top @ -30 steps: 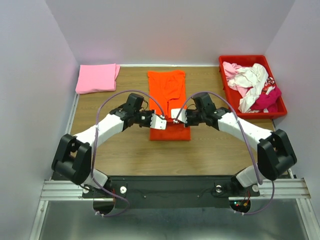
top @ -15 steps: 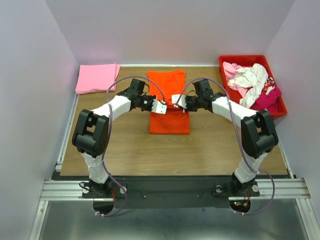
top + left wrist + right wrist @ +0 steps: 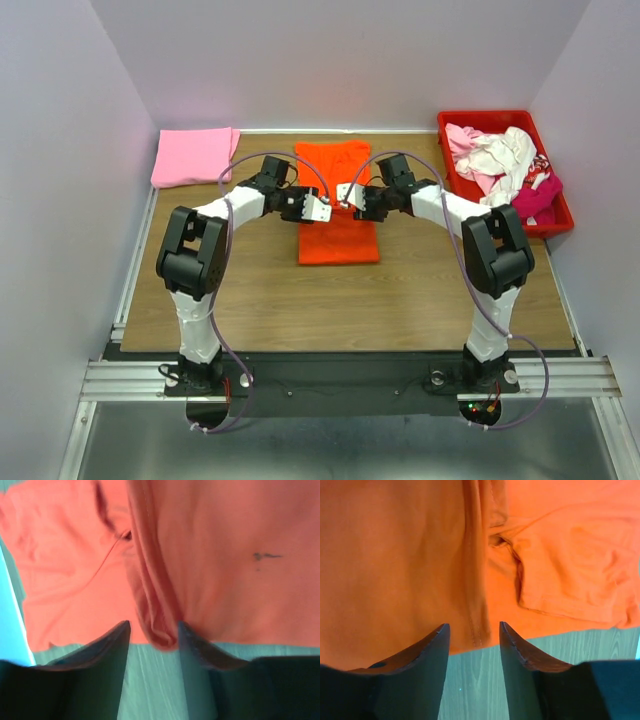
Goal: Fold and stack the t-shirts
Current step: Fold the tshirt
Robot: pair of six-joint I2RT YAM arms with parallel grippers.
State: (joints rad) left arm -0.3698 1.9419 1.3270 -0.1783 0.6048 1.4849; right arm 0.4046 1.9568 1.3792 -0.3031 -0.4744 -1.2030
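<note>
The orange t-shirt [image 3: 338, 240] lies on the middle of the wooden table [image 3: 260, 300], folded into a long narrow strip running away from the arm bases. Both arms reach in over its middle, one from each side, and their tips sit near each other above the cloth.

In the left wrist view, the left gripper [image 3: 152, 630] has its fingers [image 3: 105, 652] spread apart. A bunched folded edge of the orange cloth sits in the gap between them, with table showing below it. It doesn't look pinched, the cloth just lies there. The right gripper [image 3: 472, 632] is much the same: fingers parted, and the stitched hem of the shirt runs down into the gap with bare wood under it, so it has hold of nothing either.

At the far left corner a pink t-shirt [image 3: 193, 157] lies folded flat, well apart from the orange one. The red plastic crate [image 3: 448, 122] sits at the far right with a loose heap inside it: white shirts [image 3: 500, 160] on top and a magenta one [image 3: 535, 197] poking out toward the right side.
</note>
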